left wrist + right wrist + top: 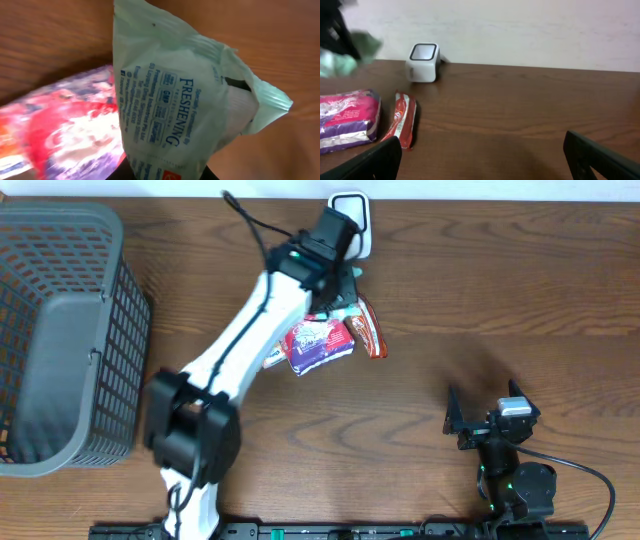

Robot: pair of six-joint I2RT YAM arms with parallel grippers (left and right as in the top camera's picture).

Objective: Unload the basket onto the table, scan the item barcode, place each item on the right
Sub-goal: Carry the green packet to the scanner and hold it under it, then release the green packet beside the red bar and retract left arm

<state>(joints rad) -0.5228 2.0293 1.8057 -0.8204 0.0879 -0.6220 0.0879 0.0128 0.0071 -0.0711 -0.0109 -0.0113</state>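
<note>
Item: pale green packet [175,100], clamped in left gripper [338,282].
Location: held off the table [480,270] near the white scanner [350,218], above purple packet [320,342] and red sachet [368,332]. Right gripper [485,418] spread wide, holding nothing, well apart.

A shop-checkout setup: a grey shopping basket [60,330], a white desktop scanner [423,61] and sealed packets [320,342] on a wooden table [500,300]
</note>
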